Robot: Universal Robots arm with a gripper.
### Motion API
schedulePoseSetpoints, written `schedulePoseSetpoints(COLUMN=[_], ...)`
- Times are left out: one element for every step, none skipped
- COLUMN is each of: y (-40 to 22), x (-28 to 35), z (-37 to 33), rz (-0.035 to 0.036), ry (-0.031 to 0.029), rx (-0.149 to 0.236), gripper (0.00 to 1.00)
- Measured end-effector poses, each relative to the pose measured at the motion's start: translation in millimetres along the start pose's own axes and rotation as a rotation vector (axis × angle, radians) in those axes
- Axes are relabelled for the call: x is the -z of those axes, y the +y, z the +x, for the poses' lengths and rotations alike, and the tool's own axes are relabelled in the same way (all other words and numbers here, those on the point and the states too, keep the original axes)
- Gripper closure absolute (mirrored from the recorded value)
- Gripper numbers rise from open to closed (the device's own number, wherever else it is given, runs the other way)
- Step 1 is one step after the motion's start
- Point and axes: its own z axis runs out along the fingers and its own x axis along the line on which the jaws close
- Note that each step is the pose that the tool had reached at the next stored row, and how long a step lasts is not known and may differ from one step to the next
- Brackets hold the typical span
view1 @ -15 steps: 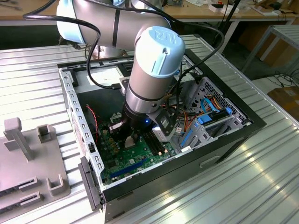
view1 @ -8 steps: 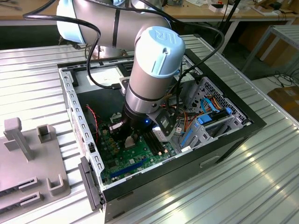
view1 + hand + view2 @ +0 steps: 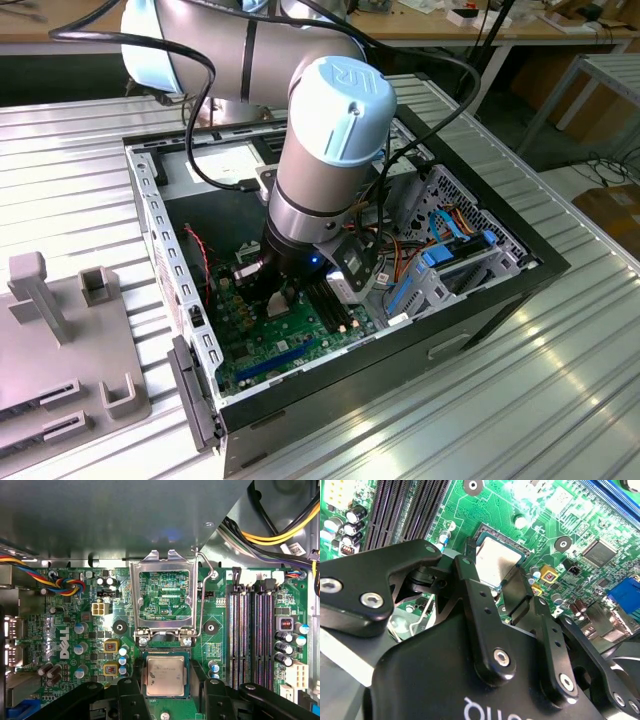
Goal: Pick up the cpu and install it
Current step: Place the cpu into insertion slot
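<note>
The cpu (image 3: 165,676) (image 3: 496,559), a small square chip with a silver-grey top, lies flat in the socket on the green motherboard (image 3: 262,352). My gripper (image 3: 165,692) (image 3: 494,572) (image 3: 276,298) is low inside the open computer case (image 3: 150,225). Its black fingers (image 3: 134,695) stand on two opposite sides of the cpu, against its edges, so it looks shut on the cpu. The socket's metal frame (image 3: 162,567) is swung up and open just beyond the chip, with its wire lever (image 3: 202,600) raised beside it.
Black memory slots (image 3: 252,635) run beside the socket, and capacitors (image 3: 111,657) stand close on its other side. Coloured cable bundles (image 3: 60,585) (image 3: 280,532) hang near the case walls. A drive cage (image 3: 450,255) fills the exterior view's right of the case. A grey fixture (image 3: 60,340) sits outside.
</note>
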Motion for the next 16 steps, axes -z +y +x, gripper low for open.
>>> schedulePoseSetpoints(y=[0.0, 0.0, 0.0, 0.1, 0.3, 0.6, 0.7, 0.9, 1.0, 1.1, 1.2, 1.2, 1.3, 1.3, 1.3, 1.3], x=[0.0, 0.0, 0.0, 0.0, 0.0, 0.0, 0.0, -0.1, 0.0, 0.0, 0.0, 0.0, -0.1, -0.1, -0.1, -0.2], z=[0.0, 0.0, 0.0, -0.1, -0.1, -0.3, -0.4, -0.4, -0.5, -0.5, -0.5, -0.5, -0.6, -0.6, -0.6, -0.6], rz=[0.0001, 0.0, 0.0, 0.0, 0.0, 0.0001, 0.0, 0.0001, 0.0001, 0.0001, 0.0001, 0.0001, 0.0, 0.0, 0.0, 0.0001], ry=[0.0, 0.0, 0.0, 0.0, 0.0001, 0.0001, 0.0001, 0.0001, 0.0001, 0.0001, 0.0001, 0.0001, 0.0, 0.0, 0.0, 0.0001], rx=[0.0, 0.0, 0.0, 0.0, 0.0, 0.0, 0.0, 0.0, 0.0, 0.0, 0.0, 0.0, 0.0, 0.0, 0.0, 0.0], gripper=[0.54, 0.54, 0.54, 0.54, 0.54, 0.54, 0.54, 0.54, 0.54, 0.54, 0.54, 0.54, 0.54, 0.54, 0.54, 0.54])
